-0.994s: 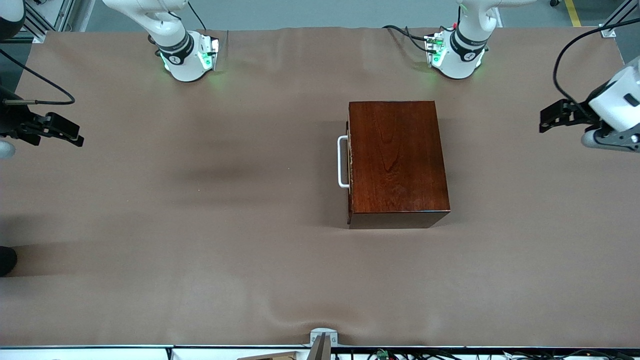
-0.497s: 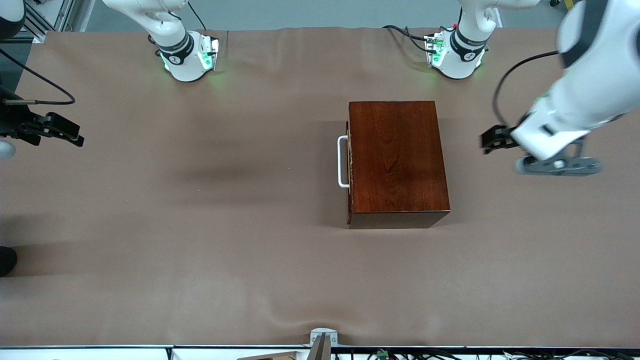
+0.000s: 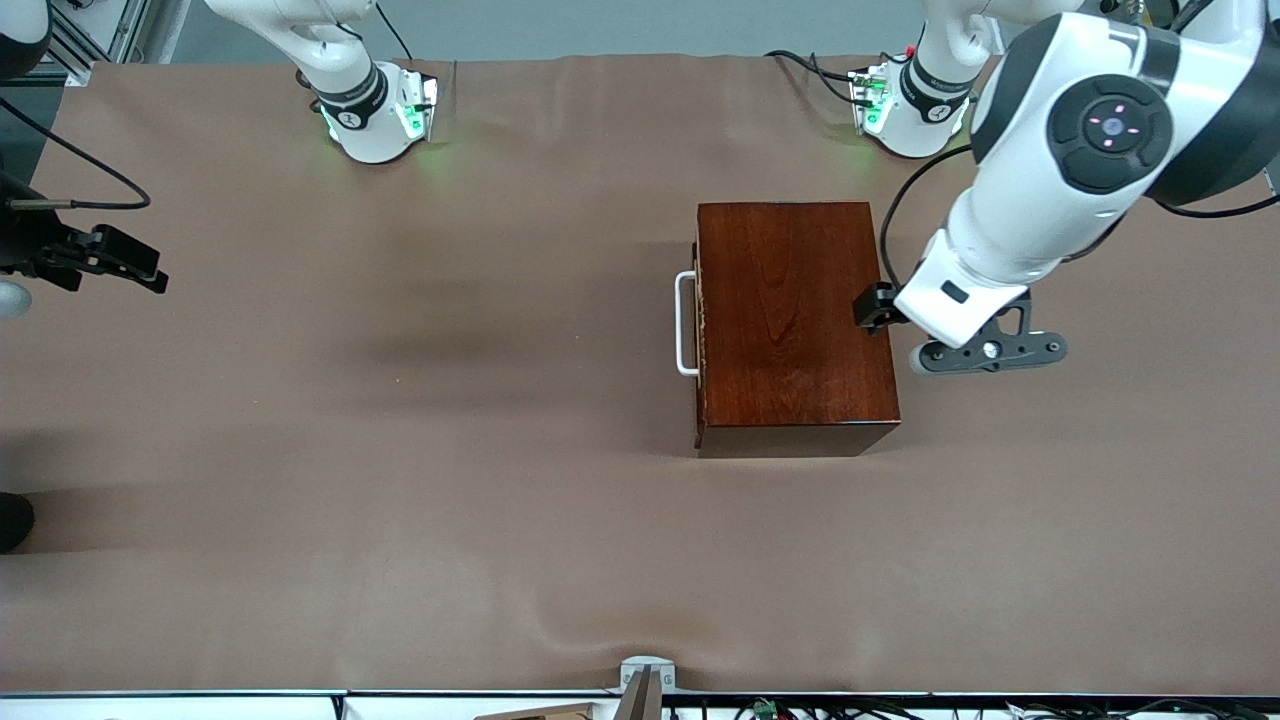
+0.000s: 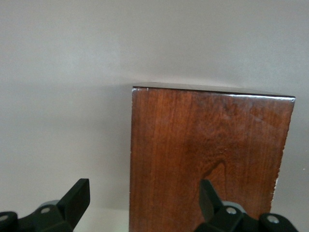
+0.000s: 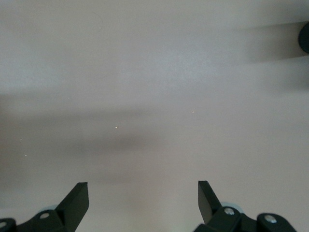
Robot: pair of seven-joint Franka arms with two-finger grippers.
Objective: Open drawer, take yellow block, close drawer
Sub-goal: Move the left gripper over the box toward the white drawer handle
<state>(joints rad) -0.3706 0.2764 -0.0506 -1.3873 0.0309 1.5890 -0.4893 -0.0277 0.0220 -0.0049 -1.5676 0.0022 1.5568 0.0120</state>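
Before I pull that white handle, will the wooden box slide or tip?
The wooden box looks solid and broad-based, so tipping seems unlikely. It rests loose on smooth brown cloth, so pulling the handle may drag it. The left hand, open over its edge, could brace it.

Table (image 3: 400, 520) under brown cloth; dark wooden box (image 3: 790, 320) on it, drawer (image 3: 699, 330) shut.

I am seeing the left gripper (image 4: 144, 205) hanging with its jaws standing wide apart, the wrist tilted down under the bent white arm. The right gripper (image 5: 143, 203) is waiting at the table's right-arm end, jaws spread wide too.
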